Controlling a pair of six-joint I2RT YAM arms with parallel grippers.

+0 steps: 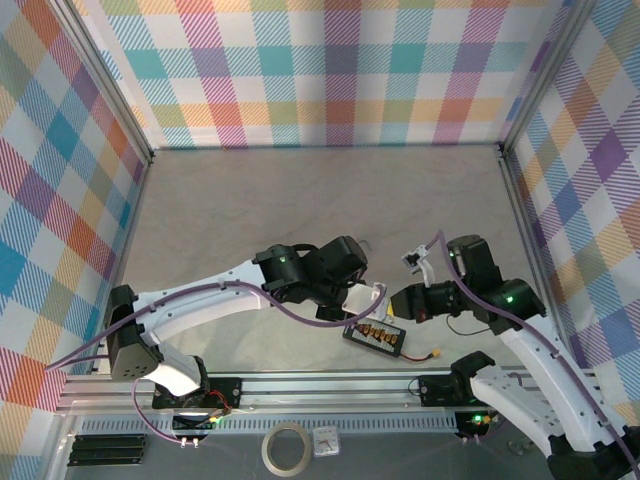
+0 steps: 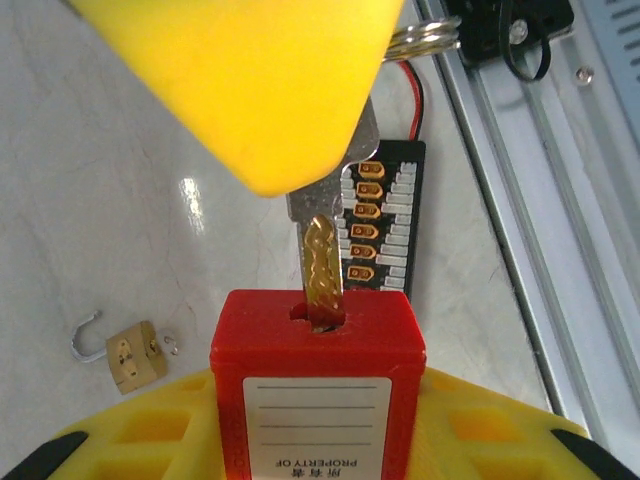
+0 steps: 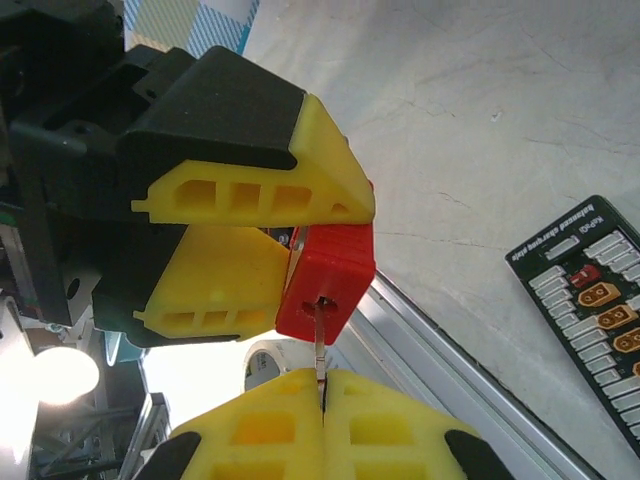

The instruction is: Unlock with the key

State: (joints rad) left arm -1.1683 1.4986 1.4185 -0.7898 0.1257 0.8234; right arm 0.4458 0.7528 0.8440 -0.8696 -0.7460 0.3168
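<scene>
In the top view, the left gripper (image 1: 362, 293) and the right gripper (image 1: 403, 300) meet tip to tip above the counter (image 1: 300, 200). They are just beyond a black connector board (image 1: 374, 338). What they hold is too small to make out from here.

In the left wrist view, the red padlock (image 2: 315, 370) sits upright, with the left jaws clamped on its body from both sides. The key (image 2: 322, 255) has the tip of its blade in the red padlock's keyhole. Its head is hidden under a yellow finger of the right gripper. A key ring (image 2: 420, 38) shows beyond the red padlock, to the upper right. The brass padlock (image 2: 135, 355) lies on the counter to the left of the red padlock and apart from it, with its shackle swung open. The connector board lies just beyond the red padlock.

In the right wrist view, the right jaws are pinched tight on the key's head. The thin blade runs straight up into the red padlock's keyhole. The left jaws grip the red padlock's body. The connector board lies on the counter well to the right of the red padlock.
</scene>
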